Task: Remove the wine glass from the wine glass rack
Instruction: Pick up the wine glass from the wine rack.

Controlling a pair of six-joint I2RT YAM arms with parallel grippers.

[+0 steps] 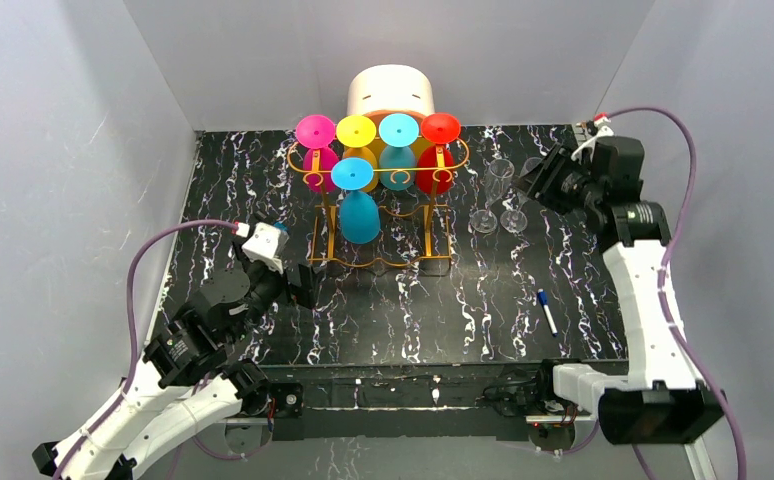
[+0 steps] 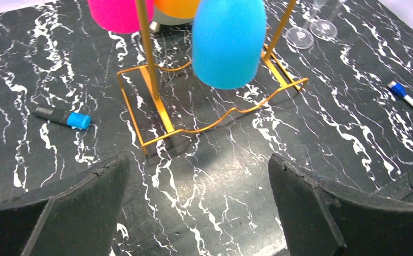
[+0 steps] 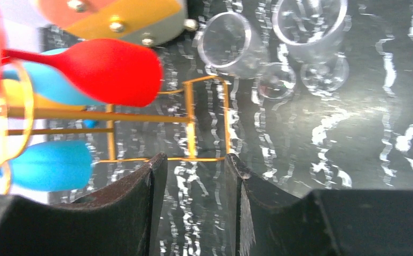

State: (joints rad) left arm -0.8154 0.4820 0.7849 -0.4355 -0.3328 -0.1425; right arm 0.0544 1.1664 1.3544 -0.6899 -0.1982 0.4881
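Checker: Rack, item one. Where is it standing?

Keeper: Wine glass rack [image 1: 383,215] is standing upright at the middle of the table, toward the far edge, with the white round box [image 1: 391,92] sitting behind it.

Checker: Glasses on it?

Keeper: Five are hanging foot-up. Blue wine glass [image 1: 359,215] is hanging at the front, its bowl over the rack's base. Pink wine glass [image 1: 320,170], yellow wine glass [image 1: 356,131], teal wine glass [image 1: 399,165] and red wine glass [image 1: 435,178] are hanging in a row behind it.

Checker: Grippers?

Keeper: Left gripper [image 2: 196,165] is hovering near the left edge, facing the rack, its jaws spread wide and holding nothing. Right gripper [image 3: 193,160] is hovering near the far right corner, its jaws standing narrowly apart, also holding nothing.

Checker: Loose items?

Keeper: Clear glasses [image 1: 495,195] are standing just right of the rack. Pen [image 1: 547,311] is lying toward the near right corner. Marker [image 2: 63,118] is lying left of the rack's base.
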